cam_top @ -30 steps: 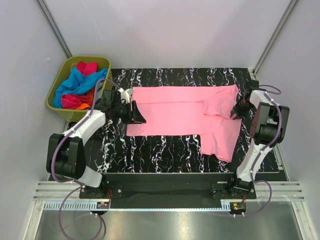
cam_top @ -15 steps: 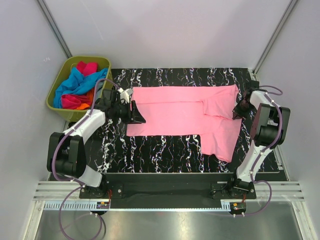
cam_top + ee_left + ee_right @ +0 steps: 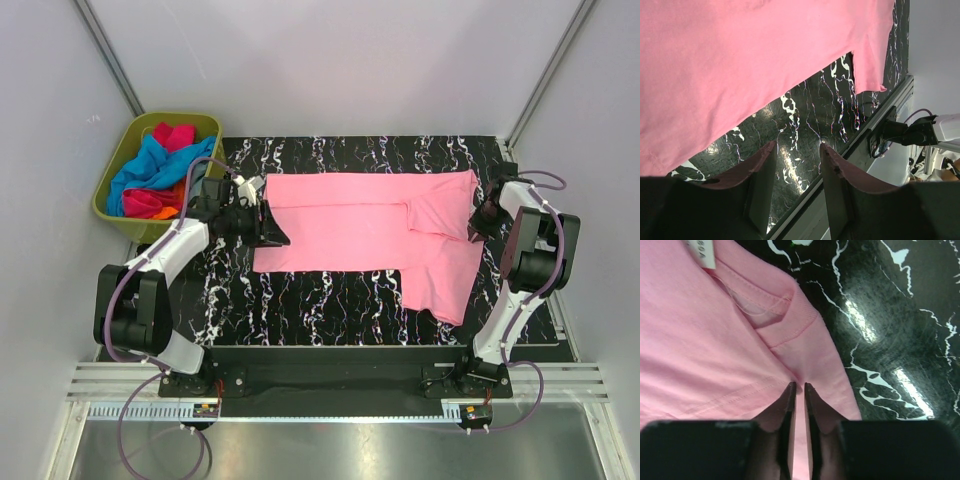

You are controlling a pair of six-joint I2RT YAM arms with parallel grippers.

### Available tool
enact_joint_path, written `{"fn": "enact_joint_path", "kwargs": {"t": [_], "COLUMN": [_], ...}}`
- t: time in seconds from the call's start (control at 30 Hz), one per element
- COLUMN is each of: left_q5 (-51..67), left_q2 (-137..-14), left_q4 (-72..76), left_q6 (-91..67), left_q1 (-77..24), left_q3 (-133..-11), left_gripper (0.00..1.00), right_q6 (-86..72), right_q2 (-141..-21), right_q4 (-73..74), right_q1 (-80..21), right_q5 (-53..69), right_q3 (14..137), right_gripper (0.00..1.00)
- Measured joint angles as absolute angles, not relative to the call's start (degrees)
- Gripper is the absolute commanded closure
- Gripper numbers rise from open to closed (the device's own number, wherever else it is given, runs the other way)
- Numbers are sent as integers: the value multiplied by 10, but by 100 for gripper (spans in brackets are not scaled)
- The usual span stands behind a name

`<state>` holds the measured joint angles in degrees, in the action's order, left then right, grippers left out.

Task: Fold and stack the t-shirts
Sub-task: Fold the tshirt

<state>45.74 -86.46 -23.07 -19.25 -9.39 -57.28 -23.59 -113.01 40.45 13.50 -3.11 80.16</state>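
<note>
Just beside the bin [image 3: 122, 224], the light pink t-shirt [image 3: 360, 225] lies flat on the tabletop [image 3: 330, 300], right gripper [image 3: 799, 386] jaws pinched nearly closed on its collar end, left gripper [image 3: 797, 150] jaws half open and empty off its bin-side edge.

You are looking at a black marbled bench [image 3: 330, 300] sitting between plain white walls [image 3: 350, 70], with light glinting off its surface.

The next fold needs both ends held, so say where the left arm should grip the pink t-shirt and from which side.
Grip the light pink t-shirt by the hem at its left end, probably coming in low from the left. The cloth lies flat on the table with that edge free, and the left gripper hangs beside it, jaws open, so one jaw can slide under.
</note>
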Motion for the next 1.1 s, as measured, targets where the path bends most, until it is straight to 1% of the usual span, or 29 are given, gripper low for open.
{"fn": "enact_joint_path", "kwargs": {"t": [0.07,0.2,0.37,0.5,0.7,0.9,1.1], "left_q5": [459,460,462,463,463,463,463], "left_q2": [-865,-865,-873,-882,-882,-882,-878], "left_q4": [-231,-231,-231,-231,-231,-231,-231], "left_q6": [-192,-192,-193,-193,-193,-193,-193], "left_q1": [-93,-93,-91,-91,-91,-87,-83], "left_q3": [-573,-573,-573,-573,-573,-573,-571], "left_gripper": [56,56,56,56,56,56,56], "right_q6": [-228,-216,-228,-234,-244,-261,-267], "right_q2": [-1130,-1130,-1125,-1133,-1182,-1220,-1223], "right_q4": [414,454,461,452,438,437,426], "right_q1": [135,135,115,58,-15,-24,-30], "right_q5": [-40,-51,-33,-13,26,56,66], "right_q3": [802,821,867,906,955,957,937], "right_gripper": [73,71,71,71,71,75,77]}}
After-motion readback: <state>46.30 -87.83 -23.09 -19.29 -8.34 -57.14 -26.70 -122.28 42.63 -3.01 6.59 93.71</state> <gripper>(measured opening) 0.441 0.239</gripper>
